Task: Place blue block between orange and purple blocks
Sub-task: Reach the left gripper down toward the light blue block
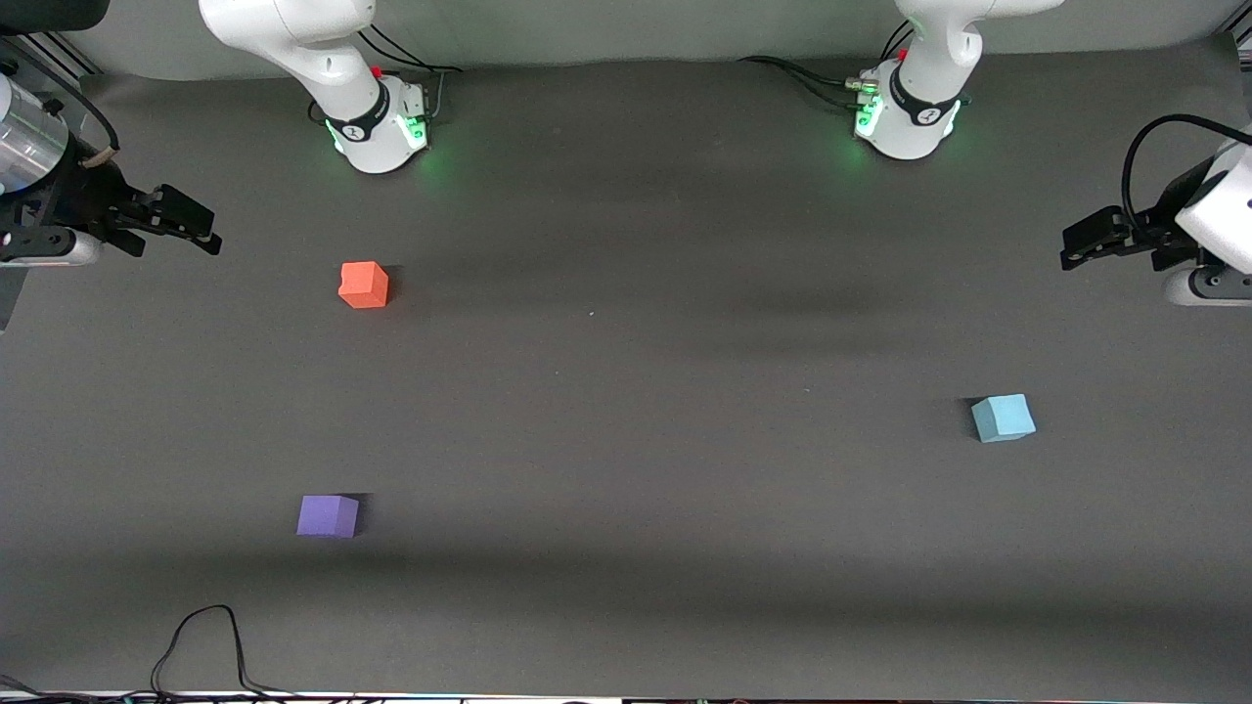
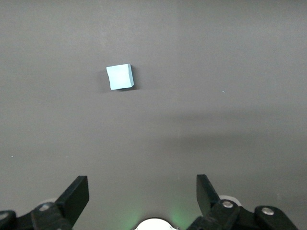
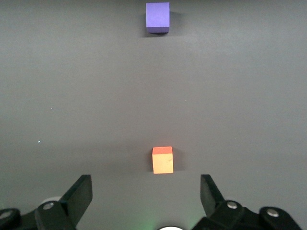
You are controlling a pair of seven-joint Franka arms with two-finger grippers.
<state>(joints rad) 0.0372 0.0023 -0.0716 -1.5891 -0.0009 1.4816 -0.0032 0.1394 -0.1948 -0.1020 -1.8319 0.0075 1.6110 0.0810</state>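
**Table inventory: three cubes on a dark grey mat, both arms raised at the ends**

Surface: one dark grey matte table covering [image 1: 626, 469], plain, with soft bands of shadow lying across it and a few pale specks. A pale wall strip runs along the edge where the robot bases stand. A thin black cable [image 1: 210, 645] loops onto the mat at the edge nearest the front camera.

Item 1: blue block [image 1: 1003, 418] [image 2: 120, 76], light sky-blue cube, resting on the mat toward the left arm's end of the table, alone, well apart from the other two cubes.

Item 2: orange block [image 1: 364, 285] [image 3: 162, 160], orange-red cube, toward the right arm's end, farther from the front camera than the purple one.

Item 3: purple block [image 1: 328, 515] [image 3: 158, 17], violet cube, toward the right arm's end, nearer the front camera; bare mat lies between it and the orange cube.

Item 4: left gripper [image 1: 1086, 244] [image 2: 142, 194], held up over the left arm's end of the mat, fingers spread wide, holding nothing.

Item 5: right gripper [image 1: 191, 223] [image 3: 146, 194], held up over the right arm's end, fingers likewise spread, holding nothing.

Fixtures: two white arm bases [image 1: 381, 132] [image 1: 905, 122], each with a green light glowing at its foot.
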